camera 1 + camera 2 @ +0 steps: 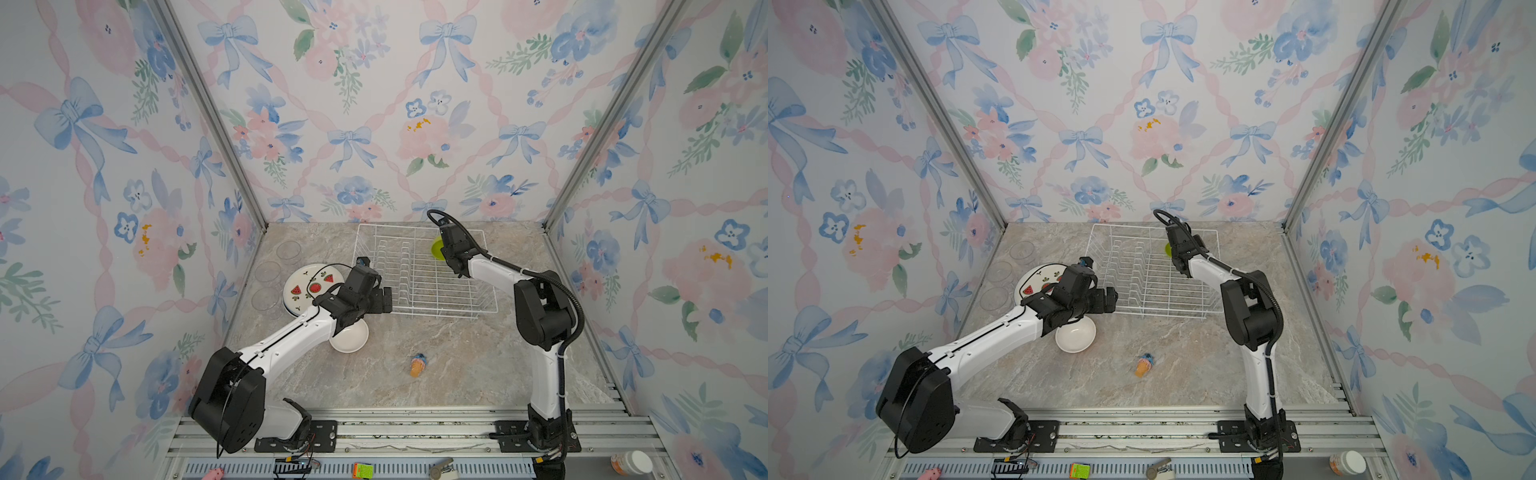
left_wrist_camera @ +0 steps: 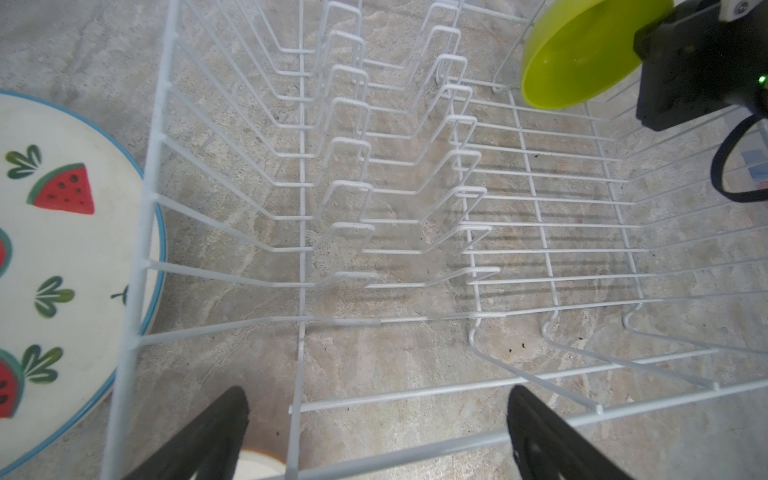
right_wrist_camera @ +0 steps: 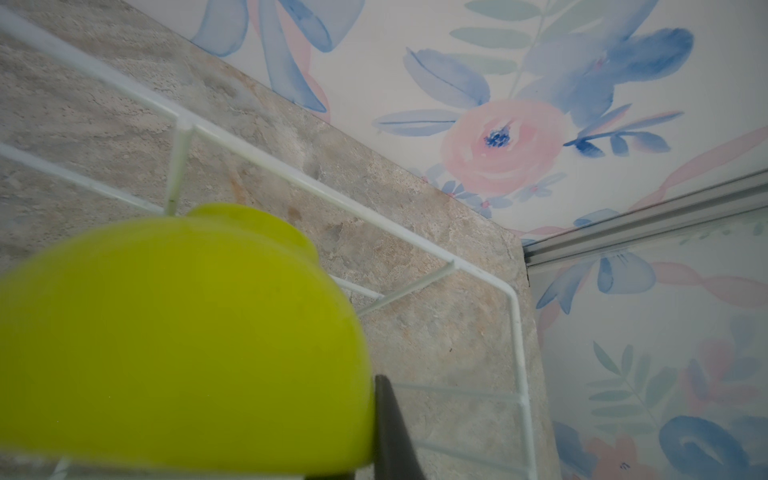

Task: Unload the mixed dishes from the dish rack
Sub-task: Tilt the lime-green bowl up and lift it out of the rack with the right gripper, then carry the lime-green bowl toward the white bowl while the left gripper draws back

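Observation:
The white wire dish rack [image 1: 424, 286] [image 1: 1150, 278] [image 2: 374, 208] stands at the back middle of the table. A lime-green bowl [image 1: 435, 248] [image 1: 1167, 248] [image 2: 573, 58] [image 3: 166, 332] stands on edge in the rack's far right corner. My right gripper [image 3: 366, 388] is shut on its rim; one finger [image 3: 388, 424] presses the outside, the other is hidden. My left gripper [image 1: 384, 300] [image 1: 1109, 300] [image 2: 378, 399] hangs open and empty over the rack's near left corner. Under it on the table sits a white bowl.
A watermelon plate [image 1: 301, 286] [image 2: 62, 249] lies left of the rack. Three clear glasses [image 1: 289, 249] [image 1: 268, 272] [image 1: 266, 300] stand along the left wall. A small orange-and-blue toy [image 1: 417, 365] lies in front. The rack's upright prongs [image 2: 345, 149] hold nothing.

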{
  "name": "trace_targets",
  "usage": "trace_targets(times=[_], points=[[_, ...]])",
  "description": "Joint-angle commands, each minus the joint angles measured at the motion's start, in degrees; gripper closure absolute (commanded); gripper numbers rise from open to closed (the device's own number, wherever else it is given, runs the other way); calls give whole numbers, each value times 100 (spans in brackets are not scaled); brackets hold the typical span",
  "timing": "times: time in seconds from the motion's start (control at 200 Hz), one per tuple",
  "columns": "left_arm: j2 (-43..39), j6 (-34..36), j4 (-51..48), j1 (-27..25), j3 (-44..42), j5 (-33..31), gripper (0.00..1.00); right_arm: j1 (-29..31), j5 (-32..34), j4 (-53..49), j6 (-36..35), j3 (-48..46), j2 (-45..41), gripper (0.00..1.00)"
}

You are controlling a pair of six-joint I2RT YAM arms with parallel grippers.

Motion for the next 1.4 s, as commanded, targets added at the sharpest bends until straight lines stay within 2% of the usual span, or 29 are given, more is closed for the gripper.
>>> trace_targets(times=[0.0, 0.205, 0.695, 1.16, 1.39], points=[[-39, -50, 79, 34, -16, -75, 2, -35, -103, -206, 214, -21, -324, 99], [-48, -63, 96, 32, -32, -68, 2, -125, -305, -398, 492, 22, -465, 99], [-66, -60, 115, 30, -15, -75, 2, -497, -1348, -922, 1529, 19, -996, 100], [-222, -48, 112, 34, 3, -49, 2, -605, -2254, -898, 2378, -502, -1868, 100], [-366, -71, 104, 34, 34, -33, 2, -595, -2478, -933, 2600, -738, -2196, 100]])
